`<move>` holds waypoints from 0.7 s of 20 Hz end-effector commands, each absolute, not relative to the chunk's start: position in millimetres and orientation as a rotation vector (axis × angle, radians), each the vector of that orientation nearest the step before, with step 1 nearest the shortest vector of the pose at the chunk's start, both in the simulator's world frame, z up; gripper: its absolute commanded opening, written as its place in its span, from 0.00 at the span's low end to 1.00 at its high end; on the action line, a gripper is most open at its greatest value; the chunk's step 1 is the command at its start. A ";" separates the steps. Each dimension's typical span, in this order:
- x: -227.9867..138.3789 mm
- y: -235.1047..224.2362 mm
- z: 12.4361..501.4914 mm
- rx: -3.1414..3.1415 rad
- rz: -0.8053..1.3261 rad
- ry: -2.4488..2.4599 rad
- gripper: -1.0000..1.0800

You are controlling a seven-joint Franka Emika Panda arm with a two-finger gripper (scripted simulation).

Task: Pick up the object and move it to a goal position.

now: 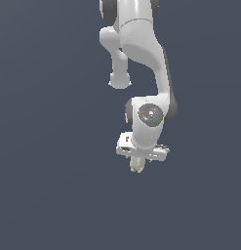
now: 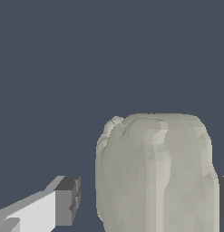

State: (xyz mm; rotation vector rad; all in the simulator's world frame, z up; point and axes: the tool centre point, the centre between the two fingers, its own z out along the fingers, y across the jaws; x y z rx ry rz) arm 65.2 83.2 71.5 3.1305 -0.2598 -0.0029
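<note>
The object [image 1: 137, 166] is a small pale cream-beige lumpy thing with lengthwise grooves. In the exterior view it pokes out just under the white hand of my arm. In the wrist view the object [image 2: 154, 172] looms large between the two fingers. My gripper [image 2: 147, 201] is open around it, and in the exterior view the gripper [image 1: 138, 162] sits right over it. One grey fingertip pad [image 2: 67, 201] stands apart from the object with a visible gap. The other pad [image 2: 223, 199] is at the object's opposite side, at the picture's edge, seemingly touching it.
A plain dark blue-grey surface [image 1: 49, 185] fills the background in both views. The white arm links [image 1: 141, 49] reach down from the top of the exterior view. No other objects or goal marker show.
</note>
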 end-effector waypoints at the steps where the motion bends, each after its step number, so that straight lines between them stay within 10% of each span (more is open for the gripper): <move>1: 66.1 83.4 67.1 3.131 0.000 -0.260 0.96; 4: 67.1 83.5 67.9 3.131 0.000 -0.260 0.96; 5: 67.1 83.5 67.9 3.131 0.000 -0.260 0.00; 14: 67.1 83.5 67.9 3.131 0.000 -0.260 0.00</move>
